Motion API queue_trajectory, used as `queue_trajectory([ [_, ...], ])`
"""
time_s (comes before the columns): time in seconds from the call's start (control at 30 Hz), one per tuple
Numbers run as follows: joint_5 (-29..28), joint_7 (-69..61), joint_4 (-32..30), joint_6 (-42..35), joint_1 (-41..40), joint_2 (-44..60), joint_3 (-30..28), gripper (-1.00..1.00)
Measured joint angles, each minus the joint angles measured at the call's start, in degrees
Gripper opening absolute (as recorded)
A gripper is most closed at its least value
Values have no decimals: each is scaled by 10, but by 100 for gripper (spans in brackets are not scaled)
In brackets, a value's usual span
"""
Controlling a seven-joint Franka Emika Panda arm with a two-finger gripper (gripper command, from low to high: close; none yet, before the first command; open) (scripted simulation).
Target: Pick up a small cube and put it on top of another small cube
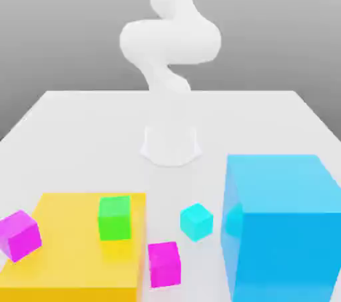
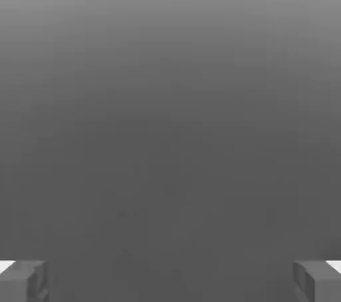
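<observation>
Cyan small cube [image 1: 196, 221], plain, between green cube [image 1: 115, 217] and huge blue cube [image 1: 283, 227]

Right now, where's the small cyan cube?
Exterior view: the small cyan cube sits on the table between the green cube and the big blue cube, beside the yellow slab.

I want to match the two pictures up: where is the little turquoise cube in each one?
Exterior view: the small cyan cube sits on the table near the front, between the green cube and the huge blue cube.
Hand view: the camera faces the grey backdrop past the open gripper.
Shared landmark: that grey backdrop, behind the arm.
</observation>
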State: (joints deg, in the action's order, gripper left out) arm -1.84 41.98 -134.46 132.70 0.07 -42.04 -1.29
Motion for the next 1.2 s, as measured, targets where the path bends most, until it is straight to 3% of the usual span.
queue_trajectory([
  [0.5,-14,-262,-246,180,81,288,-53,0],
  [0.67,-9,-243,-336,286,104,381,-33,0],
  [0.97,32,-232,-324,451,110,529,6,0],
  [1.0,32,-232,-321,466,106,548,10,-100],
  [1.2,30,-231,-319,473,104,557,12,-100],
])
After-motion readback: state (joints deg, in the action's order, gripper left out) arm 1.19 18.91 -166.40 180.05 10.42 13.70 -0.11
